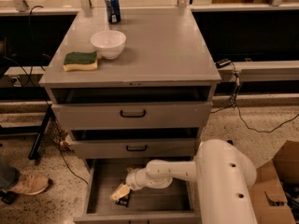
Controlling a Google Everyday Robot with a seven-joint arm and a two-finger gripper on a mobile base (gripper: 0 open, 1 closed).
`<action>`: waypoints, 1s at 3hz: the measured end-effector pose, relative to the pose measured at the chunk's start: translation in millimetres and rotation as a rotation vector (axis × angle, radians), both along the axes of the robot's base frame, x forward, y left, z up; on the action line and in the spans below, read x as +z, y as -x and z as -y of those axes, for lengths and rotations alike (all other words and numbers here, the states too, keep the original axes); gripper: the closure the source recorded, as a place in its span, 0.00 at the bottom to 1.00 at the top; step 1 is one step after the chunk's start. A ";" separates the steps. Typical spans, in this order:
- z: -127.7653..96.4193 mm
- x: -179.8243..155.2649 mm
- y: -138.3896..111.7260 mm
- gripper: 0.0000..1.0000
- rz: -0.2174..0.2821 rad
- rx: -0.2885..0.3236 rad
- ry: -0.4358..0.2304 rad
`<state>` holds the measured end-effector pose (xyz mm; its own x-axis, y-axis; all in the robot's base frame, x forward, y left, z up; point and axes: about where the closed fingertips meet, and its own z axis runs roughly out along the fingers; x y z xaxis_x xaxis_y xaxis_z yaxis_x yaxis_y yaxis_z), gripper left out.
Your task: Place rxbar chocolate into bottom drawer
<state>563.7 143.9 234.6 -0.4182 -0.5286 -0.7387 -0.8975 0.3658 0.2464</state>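
Grey metal desk [159, 50] with three drawers in its front face. The top drawer [133, 114] and middle drawer [136, 148], each with a black handle, stand slightly out. The bottom drawer [161, 199] is pulled far out, and its flat floor is exposed.

The gripper [120, 192] is inside the bottom drawer, low over the floor, near the drawer's front-left corner. The white arm [170, 171] reaches in from the right side. Whether the gripper is apart, together or clamped cannot be told.

The rxbar [124, 200], a small dark bar, lies on the floor of the bottom drawer directly under the gripper tip and towards the drawer's front edge. Whether gripper and rxbar are touching cannot be told.

On the desk top:
- Sponge [80, 60], green over yellow, near the left edge.
- White bowl [108, 43], just beside the sponge on its right.
- Blue can [112, 7], upright, at the rear edge towards the left corner.

A cardboard box [279, 183] stands on the floor at the right. A shoe [29, 185] shows at the left.
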 end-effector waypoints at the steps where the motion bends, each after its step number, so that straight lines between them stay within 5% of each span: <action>1: -11.5 -4.1 1.3 0.00 0.000 0.018 -0.014; 2: 21.8 18.4 4.9 0.00 0.009 -0.040 -0.046; 3: 89.6 46.8 8.9 0.00 0.028 -0.175 -0.048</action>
